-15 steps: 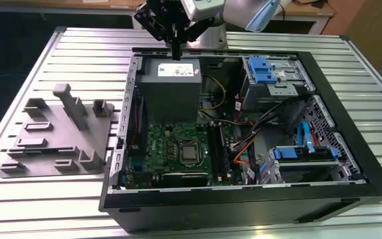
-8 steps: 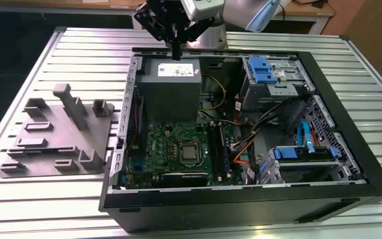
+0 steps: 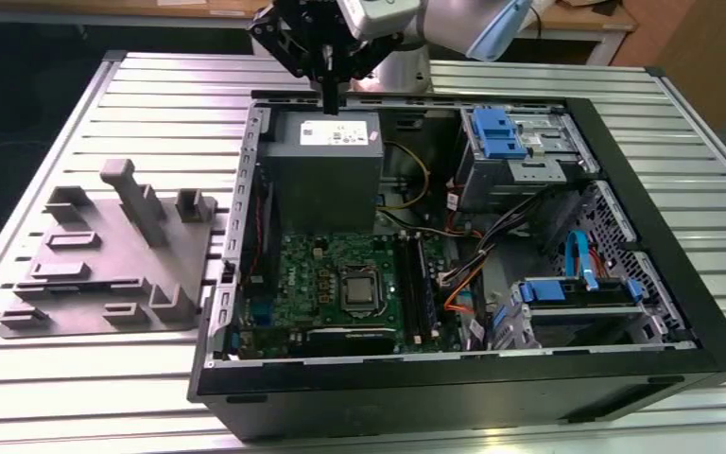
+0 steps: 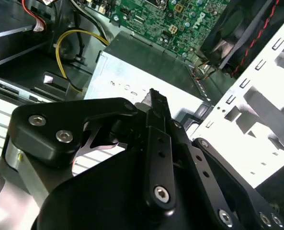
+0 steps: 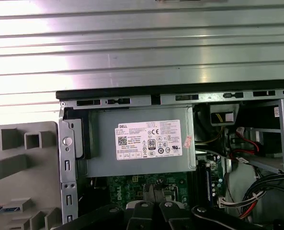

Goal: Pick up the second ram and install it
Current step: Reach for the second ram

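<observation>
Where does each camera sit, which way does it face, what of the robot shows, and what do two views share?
Exterior view: off the arm, raised, looking down on the table and open computer case; the arm and tool hang above the power supply.
Second wrist view: on the arm, looking past the tool at the motherboard.
First wrist view: on the arm, facing the power supply; the tool shows.
Shared: both wrist views show the power supply and motherboard.

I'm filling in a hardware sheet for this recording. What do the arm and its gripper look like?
The silver-grey robot arm is built of smooth tubular segments with rounded joints, one of them capped in pale blue. The matte black gripper is a set of flat, round-ended linkage bars, pinned together with silver hex-socket screws and mounted against a grey metal block.
</observation>
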